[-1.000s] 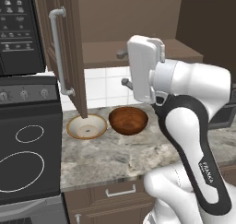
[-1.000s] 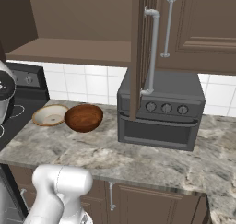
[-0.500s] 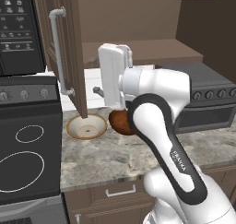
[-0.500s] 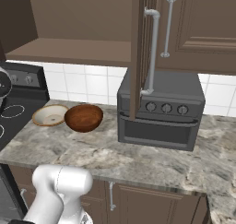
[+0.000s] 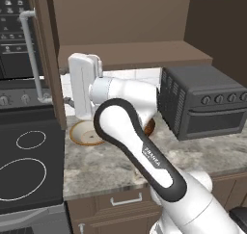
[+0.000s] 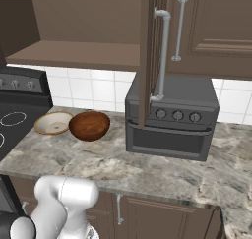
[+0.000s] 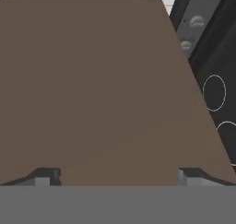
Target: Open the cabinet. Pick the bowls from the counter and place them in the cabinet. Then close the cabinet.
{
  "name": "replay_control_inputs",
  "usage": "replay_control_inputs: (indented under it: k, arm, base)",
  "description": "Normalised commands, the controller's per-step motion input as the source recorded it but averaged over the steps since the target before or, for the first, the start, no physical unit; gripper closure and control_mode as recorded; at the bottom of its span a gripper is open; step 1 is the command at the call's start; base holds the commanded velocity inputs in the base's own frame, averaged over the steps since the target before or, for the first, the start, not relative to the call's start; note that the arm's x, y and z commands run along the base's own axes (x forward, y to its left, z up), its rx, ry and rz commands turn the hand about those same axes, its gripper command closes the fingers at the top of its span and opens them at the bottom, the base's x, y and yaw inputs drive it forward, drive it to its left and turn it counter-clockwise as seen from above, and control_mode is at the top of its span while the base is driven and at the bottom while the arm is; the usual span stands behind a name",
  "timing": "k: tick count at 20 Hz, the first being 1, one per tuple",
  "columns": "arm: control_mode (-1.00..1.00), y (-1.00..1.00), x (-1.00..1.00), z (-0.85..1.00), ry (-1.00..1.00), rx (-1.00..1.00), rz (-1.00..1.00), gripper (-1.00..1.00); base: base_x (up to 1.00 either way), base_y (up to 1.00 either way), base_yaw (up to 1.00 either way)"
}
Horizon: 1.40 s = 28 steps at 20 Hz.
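Hand view, operator: you are looking at a flat brown panel of the cabinet [image 7: 101, 89] close up, w/ the gripper [image 7: 115, 176] spread wide, both tips standing far apart at the bottom and nothing sitting between them. A strip of the black stovetop [image 7: 216, 98] w/ white rings is showing at that view's right.

Left base view is showing the arm bending over the counter [image 5: 111, 165], its hand pointing toward the open left cabinet door [image 5: 46, 59], which is standing edge-on w/ its silver handle [image 5: 31, 55] facing the stove side. The arm is covering most of the reddish-brown bowl there.

Right base view is giving you the bowls clearly: the cream-inside bowl [image 6: 53, 123] and the reddish-brown bowl [image 6: 89, 125] are sitting on the counter just beside each other, apparently touching, near the stovetop edge and left of the toaster oven [image 6: 170, 120]. Cabinet shelf [image 6: 78, 53] above them is standing exposed. Right-hand door [image 6: 147, 56] is also swinging out edge-on in front of the oven.
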Motion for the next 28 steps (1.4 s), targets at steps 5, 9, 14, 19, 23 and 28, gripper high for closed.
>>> replay_control_inputs:
  k: [5, 9, 14, 19, 23, 28]
  arm:
    - [-1.0, -0.49, 0.01, 0.11, 0.0, 0.05, 0.15, -1.0]
    - [-1.0, -0.88, -0.36, 0.36, 0.01, 0.02, 0.11, -1.0]
    - [-1.0, -0.65, -0.14, 0.07, 0.12, -0.04, 0.03, -1.0]
    - [-1.0, -0.51, -0.01, 0.0, 0.25, -0.21, -0.03, -1.0]
    - [-1.0, -0.45, 0.0, 0.0, 0.28, -0.2, -0.13, -1.0]
    - [-1.0, -0.51, -0.09, -0.1, 0.25, -0.18, -0.14, -1.0]
  base:
    - [0.0, 0.0, 0.0]
    - [0.0, 0.0, 0.0]
    - [0.0, 0.0, 0.0]
    - [0.0, 0.0, 0.0]
    - [0.0, 0.0, 0.0]
    - [0.0, 0.0, 0.0]
